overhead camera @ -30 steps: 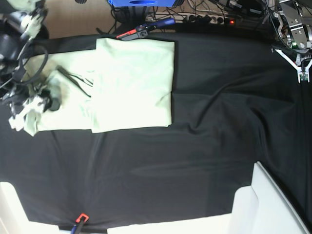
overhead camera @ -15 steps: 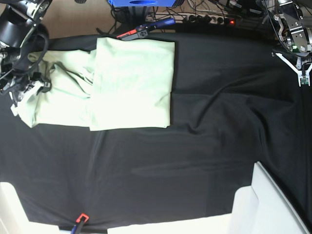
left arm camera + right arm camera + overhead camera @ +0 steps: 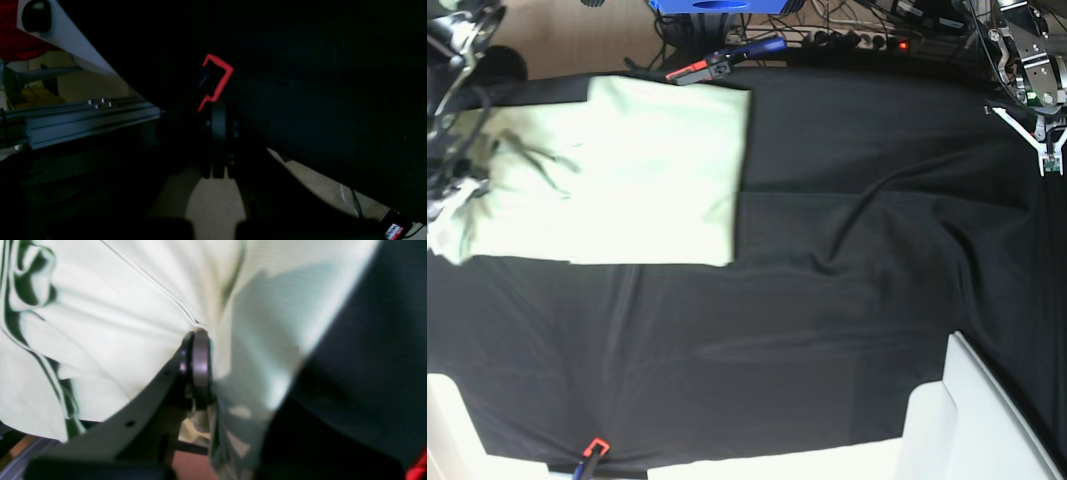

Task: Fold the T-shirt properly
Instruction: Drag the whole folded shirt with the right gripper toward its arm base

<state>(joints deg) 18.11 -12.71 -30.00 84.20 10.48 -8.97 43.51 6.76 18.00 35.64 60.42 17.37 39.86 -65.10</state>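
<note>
Right fingers (image 3: 196,373) pinch the T-shirt (image 3: 627,170) at upper left, mid-fold; next, carry it across. Left fingers (image 3: 217,146) clenched, empty.

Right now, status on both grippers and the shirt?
Right gripper shut on the T-shirt, at its edge. Left gripper shut, empty, parked off to the side. Shirt partly folded on the black cloth; nothing blocking it.
</note>
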